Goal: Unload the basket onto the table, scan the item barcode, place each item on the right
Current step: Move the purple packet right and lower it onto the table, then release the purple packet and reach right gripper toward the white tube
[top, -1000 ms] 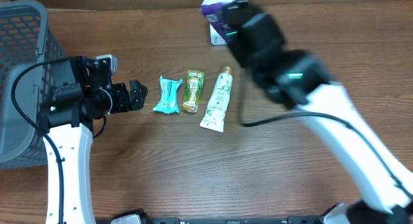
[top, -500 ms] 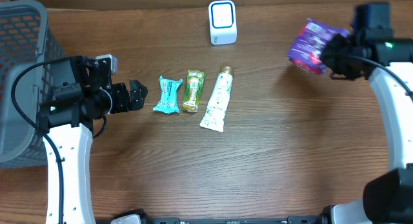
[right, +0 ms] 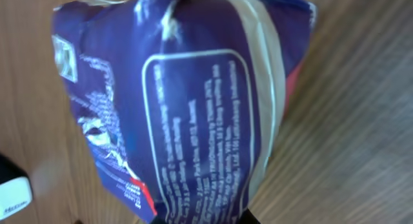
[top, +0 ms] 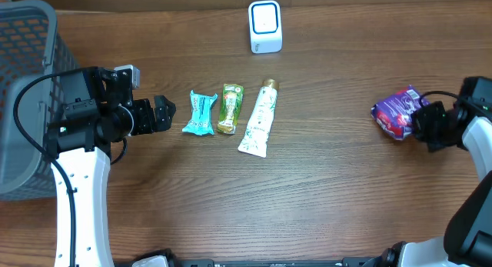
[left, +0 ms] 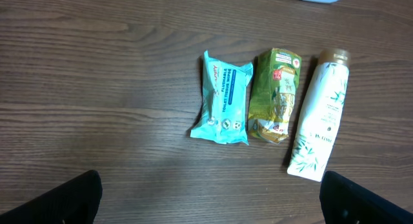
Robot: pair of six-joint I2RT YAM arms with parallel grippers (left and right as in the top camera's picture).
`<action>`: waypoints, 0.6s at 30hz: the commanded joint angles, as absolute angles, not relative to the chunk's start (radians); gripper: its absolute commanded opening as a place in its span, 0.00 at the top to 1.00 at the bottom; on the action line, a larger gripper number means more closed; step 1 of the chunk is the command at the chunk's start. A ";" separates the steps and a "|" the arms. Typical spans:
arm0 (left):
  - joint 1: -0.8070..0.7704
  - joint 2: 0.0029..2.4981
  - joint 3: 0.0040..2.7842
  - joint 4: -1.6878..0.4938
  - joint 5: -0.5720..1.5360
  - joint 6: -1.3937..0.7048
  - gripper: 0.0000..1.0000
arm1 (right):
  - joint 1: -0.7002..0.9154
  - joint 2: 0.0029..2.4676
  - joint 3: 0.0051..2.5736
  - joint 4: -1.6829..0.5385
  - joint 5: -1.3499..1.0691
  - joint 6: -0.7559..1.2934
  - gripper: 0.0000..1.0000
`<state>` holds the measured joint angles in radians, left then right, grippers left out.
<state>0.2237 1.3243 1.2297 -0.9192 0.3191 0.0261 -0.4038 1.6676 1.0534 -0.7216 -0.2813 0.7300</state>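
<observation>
While between right fingers (top: 422, 123), purple packet (top: 393, 113)

purple crinkled pouch (top: 396, 113), white print panel and red corner showing, pinched in the right hand (top: 417, 121) at far right of the surface (top: 323, 198). white scanner (top: 265, 26) at back edge, well apart.

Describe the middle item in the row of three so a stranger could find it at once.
On the wooden table, below the white scanner, three items lie side by side. The green packet sits in the middle, between the teal wipes pack and the white tube. It alone is green, with a crinkled wrapper.
</observation>
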 commanded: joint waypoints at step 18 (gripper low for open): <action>0.222 1.316 1.243 -0.919 0.331 0.038 0.01 | -0.346 1.647 1.428 -1.089 -0.177 0.486 0.30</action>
<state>0.2237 1.3243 1.2297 -0.9195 0.3191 0.0261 -0.3874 1.6672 1.3502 -1.0565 -0.1982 0.5598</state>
